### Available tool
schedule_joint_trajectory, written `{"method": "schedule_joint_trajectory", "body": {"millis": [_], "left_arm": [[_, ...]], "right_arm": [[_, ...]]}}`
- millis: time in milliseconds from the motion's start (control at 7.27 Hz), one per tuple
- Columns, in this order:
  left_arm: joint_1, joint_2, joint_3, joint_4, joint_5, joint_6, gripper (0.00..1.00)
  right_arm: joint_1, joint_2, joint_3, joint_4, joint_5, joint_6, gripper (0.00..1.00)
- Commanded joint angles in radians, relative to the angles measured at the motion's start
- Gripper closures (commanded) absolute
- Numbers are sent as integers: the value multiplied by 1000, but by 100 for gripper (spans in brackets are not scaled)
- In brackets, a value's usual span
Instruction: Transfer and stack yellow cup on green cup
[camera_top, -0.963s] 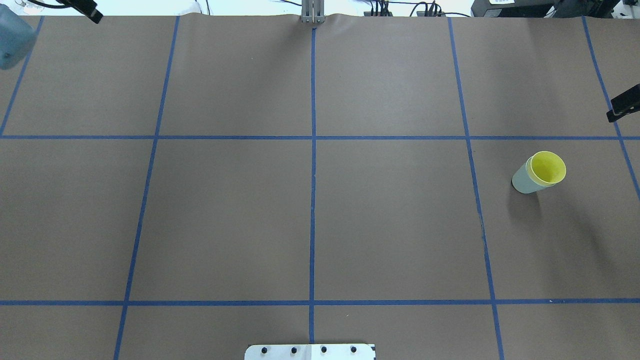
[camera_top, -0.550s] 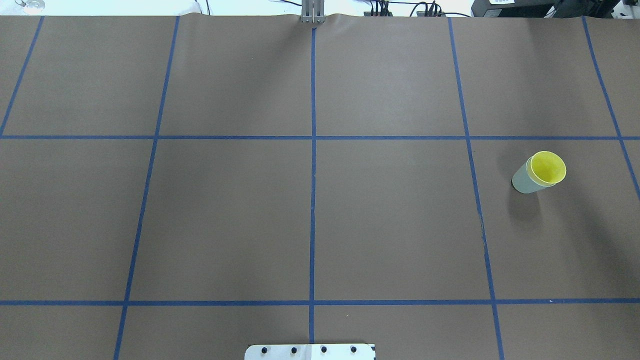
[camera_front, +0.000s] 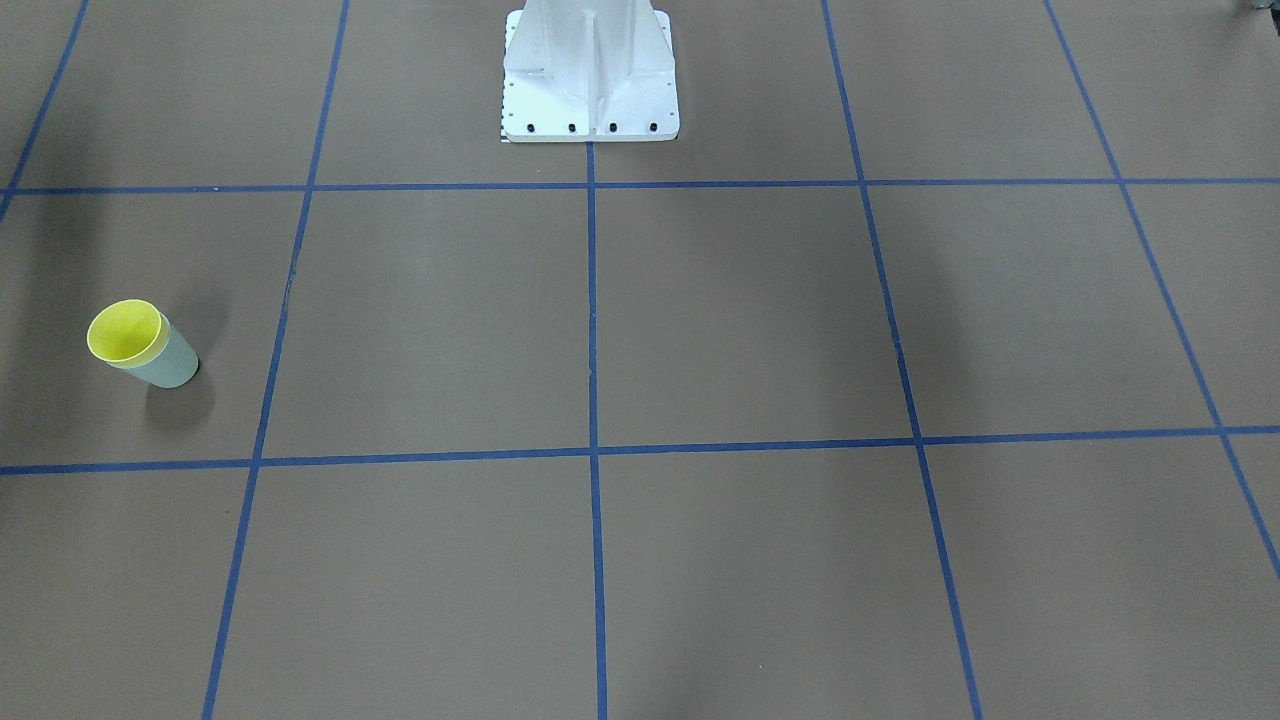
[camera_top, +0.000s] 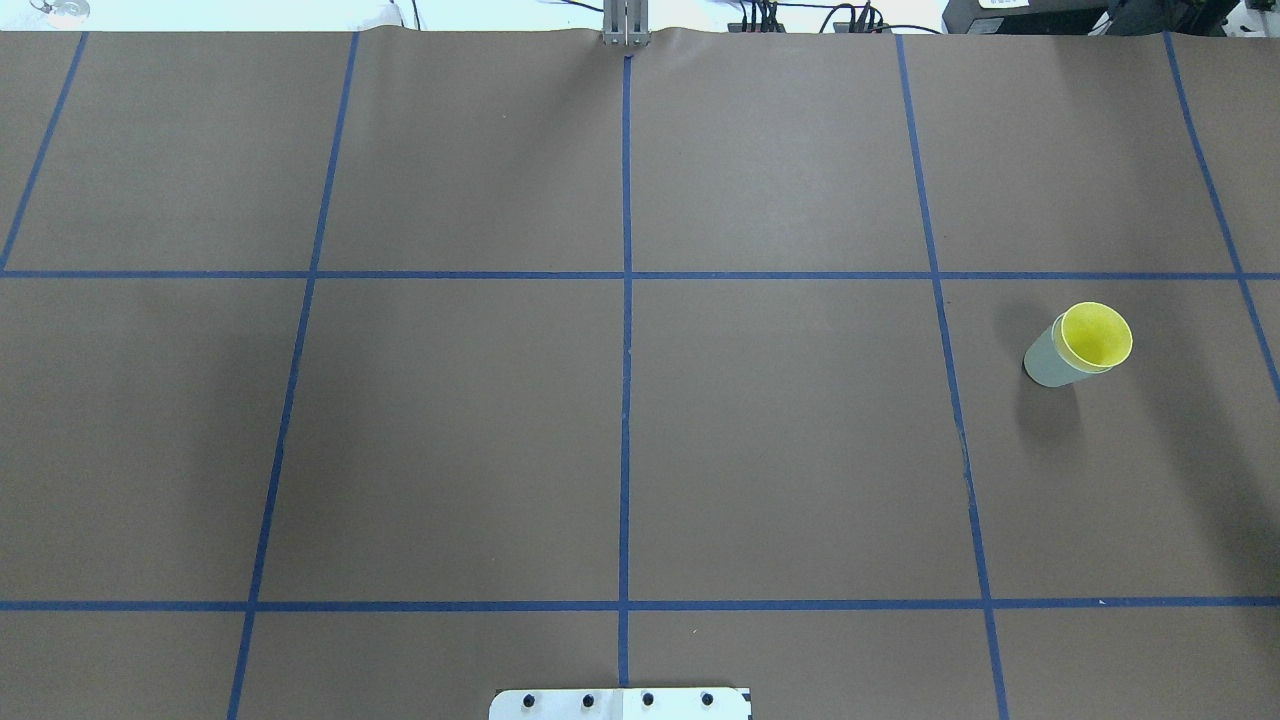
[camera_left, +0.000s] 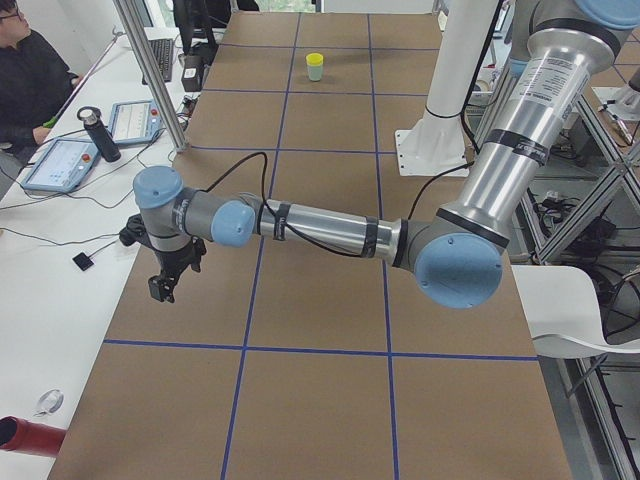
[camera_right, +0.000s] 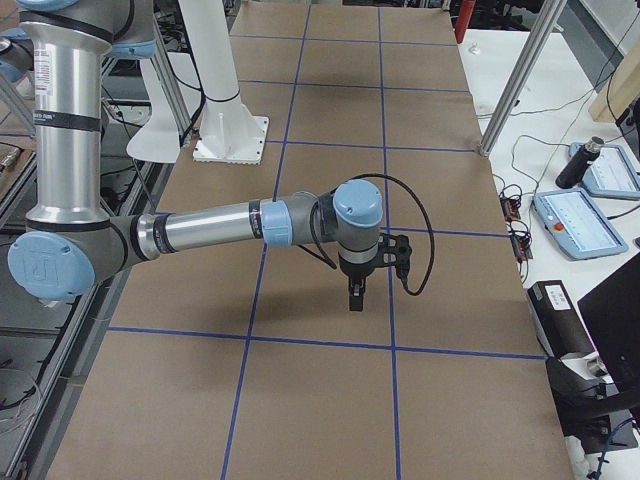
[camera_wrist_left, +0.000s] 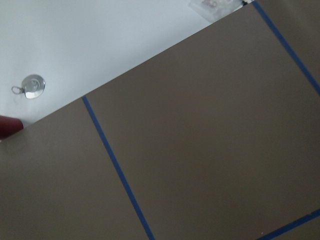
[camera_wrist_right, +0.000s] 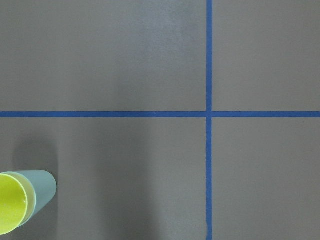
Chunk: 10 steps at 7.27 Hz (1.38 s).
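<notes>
Evidently both arms have left the overhead view. Yellow cup (camera_top: 1097, 335) sits nested in green cup (camera_top: 1043, 364), robot's right side; stacking judged done. Left gripper (camera_left: 163, 290) and right gripper (camera_right: 356, 298): spread or closed, cannot tell.

Btm-left: yellow cup (camera_wrist_right: 10, 207) nested in green cup (camera_wrist_right: 43, 186); blue tape (camera_wrist_right: 209, 114) cross at right.

The counter (camera_top: 450, 430) is covered in brown paper and divided into squares by blue tape lines (camera_top: 626, 400). The green cup (camera_top: 1042, 364) is stood upright on it toward the robot's right end, the yellow cup (camera_top: 1096, 335) nested inside. A white base plate (camera_front: 590, 90) is seated at the robot's edge.
</notes>
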Motion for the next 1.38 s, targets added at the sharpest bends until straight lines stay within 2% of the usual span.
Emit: {"method": "schedule_joint_trajectory", "body": {"millis": [0,138,413,550,688,826,963,1101,1239], "left_arm": [[-26,153,10,-266,13,-5,0],[-26,186,8,-307,13,-2,0],[-24,217,40,-291,42,-4,0],[-27,218,19,-243,34,-7,0],[-29,249,-86,-134,33,-4,0],[-27,317,-237,-19,33,-5,0],[-27,333,-345,124,31,-5,0],[-27,333,-411,245,30,-7,0],[-27,339,-417,258,28,-8,0]], "right_arm": [[40,-38,-30,2,-2,-3,1],[45,-35,-53,2,0,-12,1],[45,-27,-77,5,0,-43,1],[45,-25,-87,14,-1,-43,1],[45,-22,-97,17,-1,-43,1],[45,-22,-99,17,0,-43,1],[45,-22,-99,17,0,-43,1],[45,-22,-102,17,0,-43,1],[45,-18,-102,16,3,-40,1]]}}
